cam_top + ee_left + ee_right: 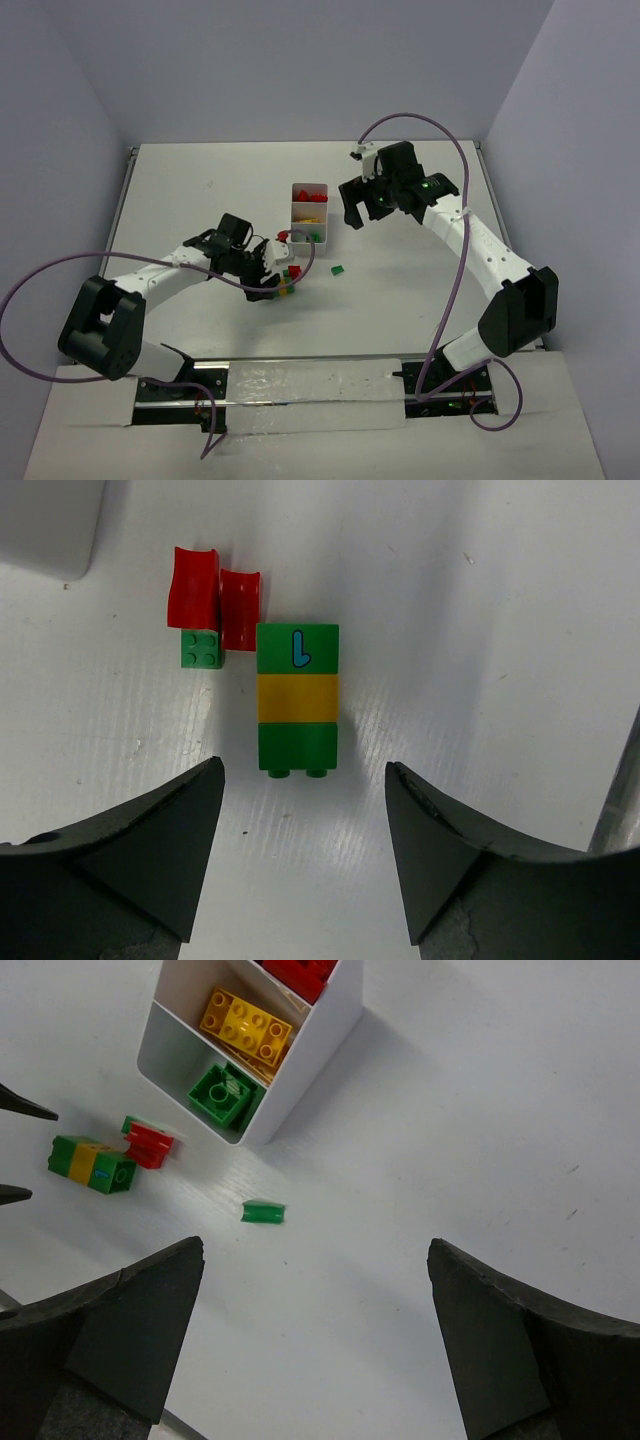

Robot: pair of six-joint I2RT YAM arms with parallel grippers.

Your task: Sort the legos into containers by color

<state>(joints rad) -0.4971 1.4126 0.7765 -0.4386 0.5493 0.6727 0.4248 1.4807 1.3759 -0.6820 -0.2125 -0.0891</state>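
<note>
Left claw (302,772): open, empty, low over the bench (480,630), jaws flanking the near end of a green-yellow-green stack (297,700) lying flat.
Two red pieces (240,608) and a small green brick (202,648): clustered at the stack's far left corner, one red piece apparently touching it.
Right claw (315,1250): open, empty, held above the bench beside the tray (335,1030).
Loose green piece (263,1212): alone, near the tray.
Hazards, as judged: closing on the stack may drag the adjoining red piece along. The stack is two-coloured, so dropped whole it mis-sorts.
Tray contents: green bricks (225,1095) in the compartment nearest the arms, yellow bricks (245,1028) in the middle, red bricks (300,972) at the far end.
</note>
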